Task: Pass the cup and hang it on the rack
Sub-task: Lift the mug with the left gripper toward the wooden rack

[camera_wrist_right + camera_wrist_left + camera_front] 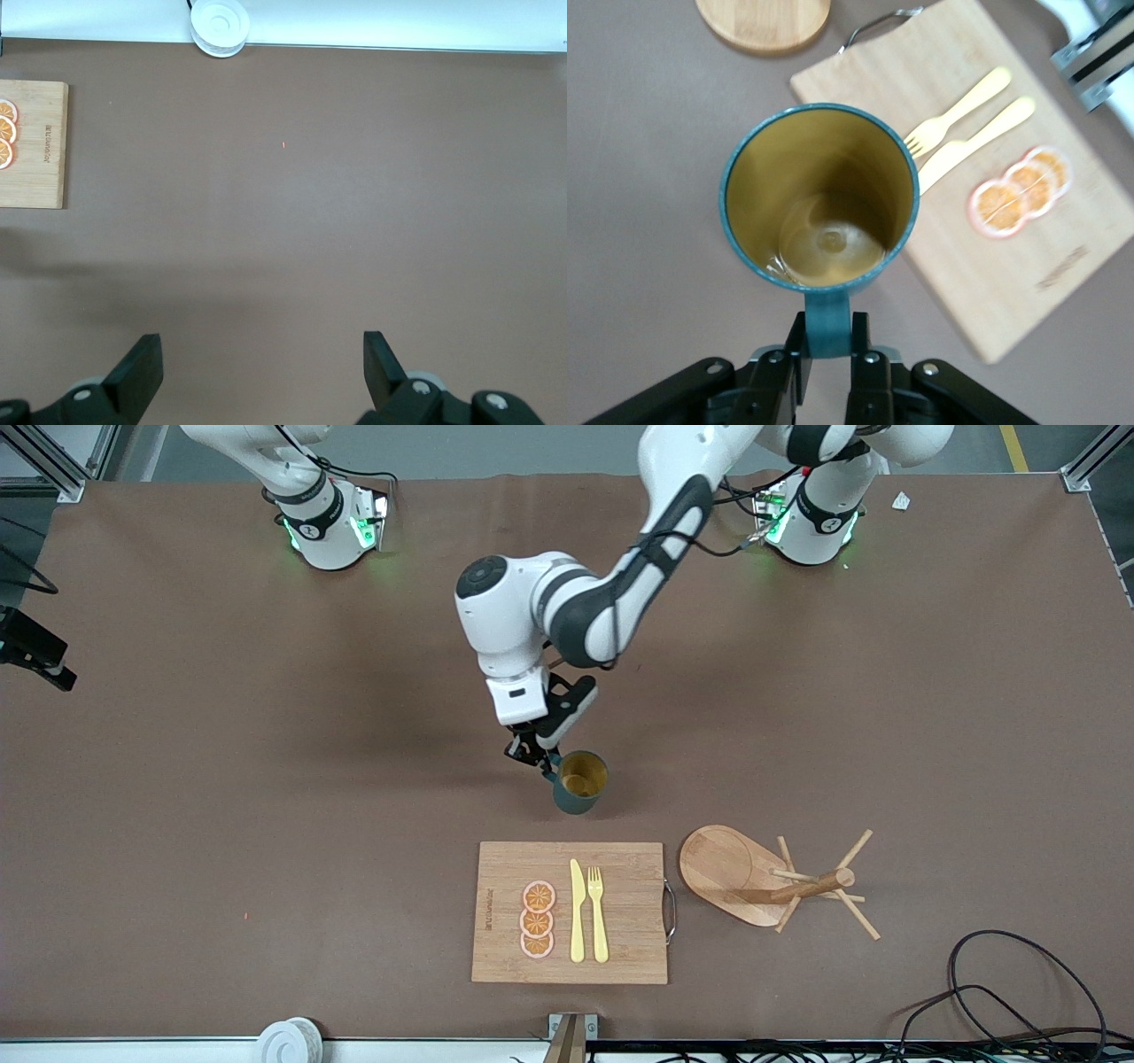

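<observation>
The dark teal cup (580,781) is upright over the middle of the table, its yellowish inside showing. It hangs above the table. My left gripper (542,766) is shut on its loop handle, as the left wrist view shows: gripper (828,332), cup (819,195). The wooden rack (771,881) is nearer the front camera than the cup, toward the left arm's end, base flat, pegs bare. Its base edge shows in the left wrist view (762,22). My right gripper (261,354) is open and empty over bare table, at the left edge of the front view.
A bamboo cutting board (620,912) with orange slices (538,919), a yellow knife (577,912) and fork (598,912) lies beside the rack, nearer the front camera than the cup. A white round object (288,1041) sits at the front edge. Cables (1001,992) lie near the front corner.
</observation>
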Motion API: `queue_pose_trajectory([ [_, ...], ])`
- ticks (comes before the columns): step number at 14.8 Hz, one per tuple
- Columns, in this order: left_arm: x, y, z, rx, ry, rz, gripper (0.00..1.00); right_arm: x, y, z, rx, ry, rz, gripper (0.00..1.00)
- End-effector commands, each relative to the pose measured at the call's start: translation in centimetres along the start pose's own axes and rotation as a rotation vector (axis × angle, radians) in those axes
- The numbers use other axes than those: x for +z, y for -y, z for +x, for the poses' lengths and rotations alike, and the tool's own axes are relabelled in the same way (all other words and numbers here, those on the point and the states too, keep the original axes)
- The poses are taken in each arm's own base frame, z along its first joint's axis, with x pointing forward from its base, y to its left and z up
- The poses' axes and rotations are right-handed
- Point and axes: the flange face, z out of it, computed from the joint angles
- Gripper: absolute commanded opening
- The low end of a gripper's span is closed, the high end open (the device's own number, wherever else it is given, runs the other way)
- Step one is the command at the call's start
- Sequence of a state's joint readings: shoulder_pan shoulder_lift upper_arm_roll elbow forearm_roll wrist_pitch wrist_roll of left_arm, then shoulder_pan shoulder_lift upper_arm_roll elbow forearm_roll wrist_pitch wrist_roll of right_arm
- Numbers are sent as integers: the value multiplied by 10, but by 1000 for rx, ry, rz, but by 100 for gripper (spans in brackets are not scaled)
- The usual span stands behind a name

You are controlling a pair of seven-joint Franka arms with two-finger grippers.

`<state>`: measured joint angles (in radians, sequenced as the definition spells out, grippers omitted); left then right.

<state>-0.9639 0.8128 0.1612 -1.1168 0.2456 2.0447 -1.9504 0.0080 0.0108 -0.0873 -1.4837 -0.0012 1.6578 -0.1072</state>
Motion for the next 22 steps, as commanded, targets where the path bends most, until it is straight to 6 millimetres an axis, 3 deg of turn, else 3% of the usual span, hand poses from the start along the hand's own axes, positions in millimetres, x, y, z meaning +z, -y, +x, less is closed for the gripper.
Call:
queue_pose_trajectory([
  [1,-74,-21,105,-107,169,-30,0,-3,-2,0,7,2,-15,100],
  [4,-120,-24,202,-234,398,-43,0,-3,-2,0,7,2,-15,100],
  [7,-132,-11,291,-278,616,-27,0,-3,-3,0,8,2,-16,100],
  [10,-122,2,379,-348,840,-102,0,-3,-2,0,7,2,-15,100],
  [13,-95,30,447,-326,1050,-137,0,-3,-2,0,7,2,-15,100],
  [18,-34,63,507,-297,1382,-258,0,-3,-2,0,7,2,-15,100],
  [22,7,74,518,-289,1429,-300,0,-3,-3,0,8,2,-16,100],
])
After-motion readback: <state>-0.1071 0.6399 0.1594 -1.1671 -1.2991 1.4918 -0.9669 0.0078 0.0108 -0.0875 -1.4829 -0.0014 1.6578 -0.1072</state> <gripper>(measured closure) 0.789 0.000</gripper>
